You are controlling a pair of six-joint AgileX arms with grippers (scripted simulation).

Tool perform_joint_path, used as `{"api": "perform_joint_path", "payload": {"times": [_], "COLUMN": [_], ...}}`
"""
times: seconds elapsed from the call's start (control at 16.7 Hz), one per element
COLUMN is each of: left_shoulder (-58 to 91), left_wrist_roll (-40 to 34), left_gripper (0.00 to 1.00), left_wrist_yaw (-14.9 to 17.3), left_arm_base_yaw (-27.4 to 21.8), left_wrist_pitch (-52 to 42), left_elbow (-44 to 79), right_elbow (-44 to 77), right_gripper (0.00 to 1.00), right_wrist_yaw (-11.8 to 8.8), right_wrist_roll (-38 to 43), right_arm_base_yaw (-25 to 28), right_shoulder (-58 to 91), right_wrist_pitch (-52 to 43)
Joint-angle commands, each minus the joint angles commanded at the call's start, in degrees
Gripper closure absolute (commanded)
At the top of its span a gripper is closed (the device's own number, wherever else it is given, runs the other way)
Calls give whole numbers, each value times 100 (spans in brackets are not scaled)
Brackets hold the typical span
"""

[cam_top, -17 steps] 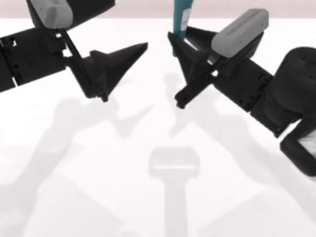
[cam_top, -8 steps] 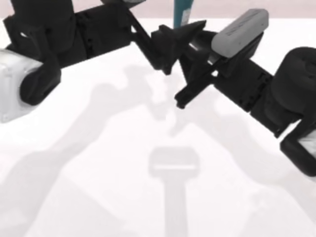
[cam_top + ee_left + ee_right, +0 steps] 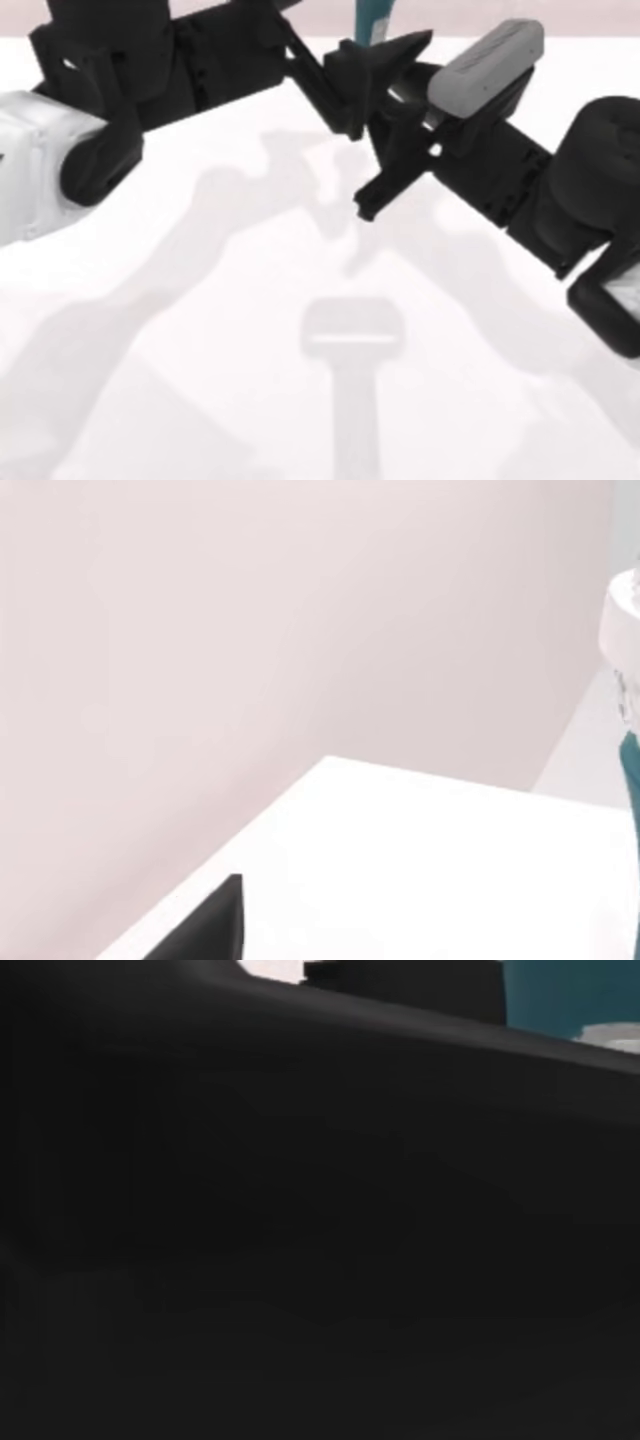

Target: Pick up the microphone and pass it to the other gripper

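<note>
at the far edge of the table (image 3: 300,250), near its middle, the mic (image 3: 373,20) stands upright, teal handle clamped in the right gripper (image 3: 385,95). the left gripper (image 3: 375,65) crowds against the same handle; whether its fingers have closed i cannot tell. the mic looks light, stiff and smooth, likely slippery; best taken on bare handle, clear of the mesh head.

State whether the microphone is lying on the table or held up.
Held up: the microphone stands above the table, between the right hand and left hand.
</note>
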Motion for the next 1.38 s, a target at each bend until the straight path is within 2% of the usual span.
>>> {"api": "perform_joint_path", "payload": {"times": [0.66,1.2,1.38], "left_shoulder": [0,0,0], "left_wrist_roll": [0,0,0], "left_gripper": [98,100,100], "left_wrist_yaw": [0,0,0], "left_arm_base_yaw": [0,0,0], "left_wrist_pitch": [0,0,0], "left_elbow": [0,0,0], "right_elbow": [0,0,0], "right_gripper": [100,100,77], "right_wrist_yaw": [0,0,0], "right_wrist_roll": [0,0,0], "right_arm_base_yaw": [0,0,0], "right_shoulder": [0,0,0], "right_wrist_pitch": [0,0,0]}}
